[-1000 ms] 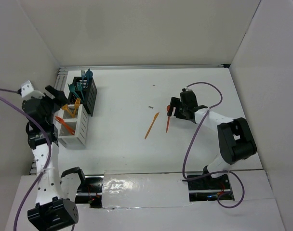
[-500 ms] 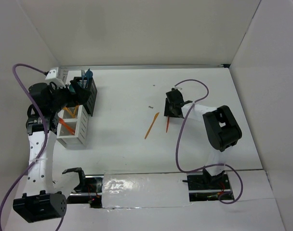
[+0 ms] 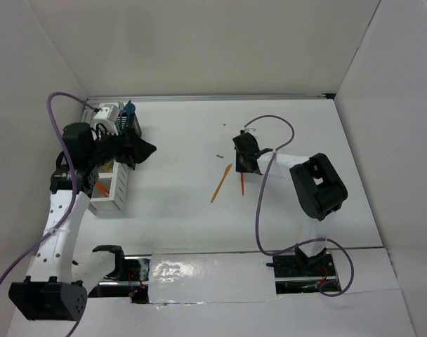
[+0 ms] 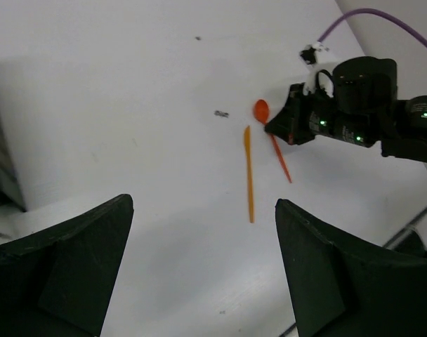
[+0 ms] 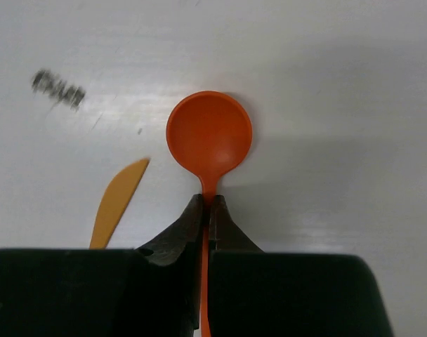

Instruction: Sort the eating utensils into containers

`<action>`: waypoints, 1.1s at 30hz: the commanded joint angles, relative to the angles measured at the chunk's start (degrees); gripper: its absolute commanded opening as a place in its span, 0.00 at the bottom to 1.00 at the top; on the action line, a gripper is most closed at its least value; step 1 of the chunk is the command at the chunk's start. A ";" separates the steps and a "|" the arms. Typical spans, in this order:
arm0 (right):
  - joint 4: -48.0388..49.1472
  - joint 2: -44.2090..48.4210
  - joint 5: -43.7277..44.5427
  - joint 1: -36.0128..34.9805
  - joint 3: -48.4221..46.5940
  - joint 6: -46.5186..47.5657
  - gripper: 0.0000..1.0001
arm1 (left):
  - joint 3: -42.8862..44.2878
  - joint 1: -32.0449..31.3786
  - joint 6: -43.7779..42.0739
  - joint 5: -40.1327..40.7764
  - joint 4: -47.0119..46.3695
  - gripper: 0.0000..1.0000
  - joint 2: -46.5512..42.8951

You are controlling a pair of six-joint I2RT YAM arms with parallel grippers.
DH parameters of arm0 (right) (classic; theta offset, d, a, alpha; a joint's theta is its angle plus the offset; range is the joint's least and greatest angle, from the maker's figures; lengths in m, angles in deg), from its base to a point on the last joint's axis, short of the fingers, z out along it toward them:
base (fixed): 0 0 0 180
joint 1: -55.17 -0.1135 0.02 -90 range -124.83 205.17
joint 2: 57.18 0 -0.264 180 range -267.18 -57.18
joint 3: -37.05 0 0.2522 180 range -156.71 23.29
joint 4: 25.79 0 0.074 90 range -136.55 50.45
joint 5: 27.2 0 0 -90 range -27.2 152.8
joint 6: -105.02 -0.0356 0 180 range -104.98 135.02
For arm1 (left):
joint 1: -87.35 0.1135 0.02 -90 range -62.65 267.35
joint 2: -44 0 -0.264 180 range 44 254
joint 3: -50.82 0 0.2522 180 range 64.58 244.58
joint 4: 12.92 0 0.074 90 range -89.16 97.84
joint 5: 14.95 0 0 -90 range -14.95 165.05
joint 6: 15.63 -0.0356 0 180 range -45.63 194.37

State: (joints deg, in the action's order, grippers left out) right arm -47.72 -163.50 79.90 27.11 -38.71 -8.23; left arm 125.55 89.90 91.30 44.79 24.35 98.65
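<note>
Right claw [image 5: 209, 213]: I'm pinching the orange spoon [image 5: 209, 131] by its neck for a clean lift; left claw [image 4: 205, 205] gaping wide.

A robotics lab test cell: a white table [image 3: 185, 217] boxed in by plain white panels [image 3: 199, 42]; a metal rail [image 3: 213, 97] edges its far side. Purple cables [image 3: 256, 217] loop above it.
</note>
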 commanded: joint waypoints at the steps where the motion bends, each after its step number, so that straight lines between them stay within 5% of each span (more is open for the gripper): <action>1: 2.26 6.81 -8.37 -2.27 3.37 3.55 0.00 | -1.55 -4.46 4.58 -7.70 -6.70 0.94 4.75; 6: 9.83 17.01 -28.31 -2.97 3.21 6.37 0.00 | -1.13 -12.48 8.99 0.02 -13.57 0.93 15.99; 12: 11.84 19.13 -34.40 -6.13 -0.75 7.60 0.00 | -4.01 -17.31 15.76 2.57 -21.99 0.93 19.53; 28: 13.61 20.19 -33.71 -11.06 -3.82 5.14 0.00 | -1.56 -22.67 20.69 9.43 -27.90 0.87 26.20; 33: 13.61 19.14 -31.35 -11.67 -5.15 2.69 0.00 | -2.25 -26.44 24.63 18.90 -27.81 0.80 26.21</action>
State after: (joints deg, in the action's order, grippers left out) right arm -37.86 -145.39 47.25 16.25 -40.52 -3.53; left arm 121.71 65.81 112.68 57.38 -0.48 124.95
